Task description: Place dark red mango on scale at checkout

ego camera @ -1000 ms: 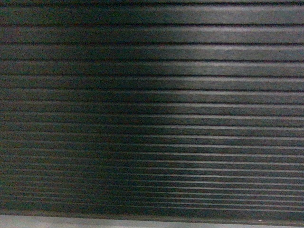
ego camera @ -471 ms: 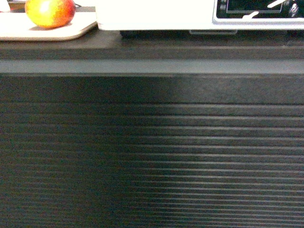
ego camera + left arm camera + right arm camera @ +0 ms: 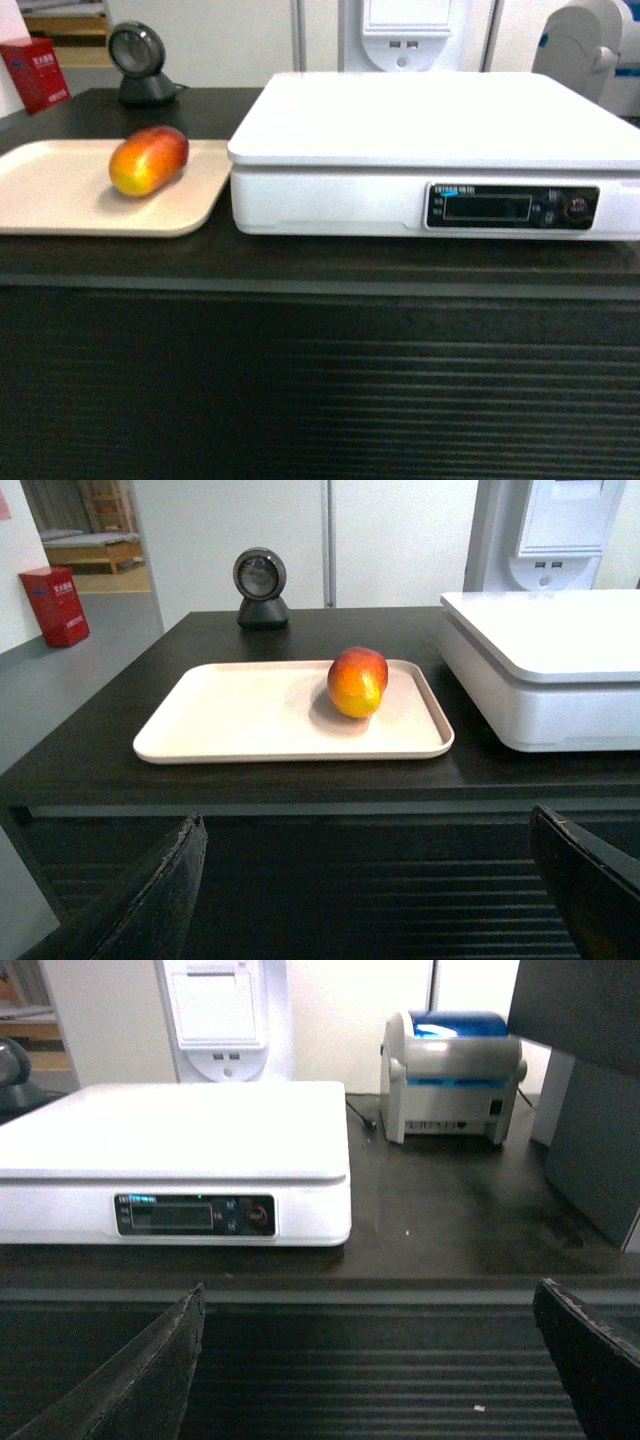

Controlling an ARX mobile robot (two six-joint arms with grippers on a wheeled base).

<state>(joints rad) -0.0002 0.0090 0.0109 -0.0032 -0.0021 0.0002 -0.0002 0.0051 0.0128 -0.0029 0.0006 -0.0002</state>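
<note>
The dark red mango [image 3: 149,160] [image 3: 357,681] lies on a beige tray [image 3: 60,205] [image 3: 240,715] on the black checkout counter [image 3: 320,262]. The white scale [image 3: 430,125] [image 3: 175,1130] stands right of the tray, its platform bare, its black display panel facing me. In the left wrist view my left gripper [image 3: 365,825] is open, in front of the counter's ribbed front and below the tray. My right gripper [image 3: 368,1295] is open too, in front of the counter by the scale's right corner. Neither gripper shows in the head view.
A round black scanner [image 3: 142,62] [image 3: 261,588] stands behind the tray. A grey label printer with a blue lid [image 3: 455,1075] sits right of the scale, and a dark upright panel [image 3: 590,1090] at far right. A red box [image 3: 35,72] is at back left.
The head view has risen from the counter's ribbed front to above the counter top, so the mango now shows in full, and more of the tray and scale shows.
</note>
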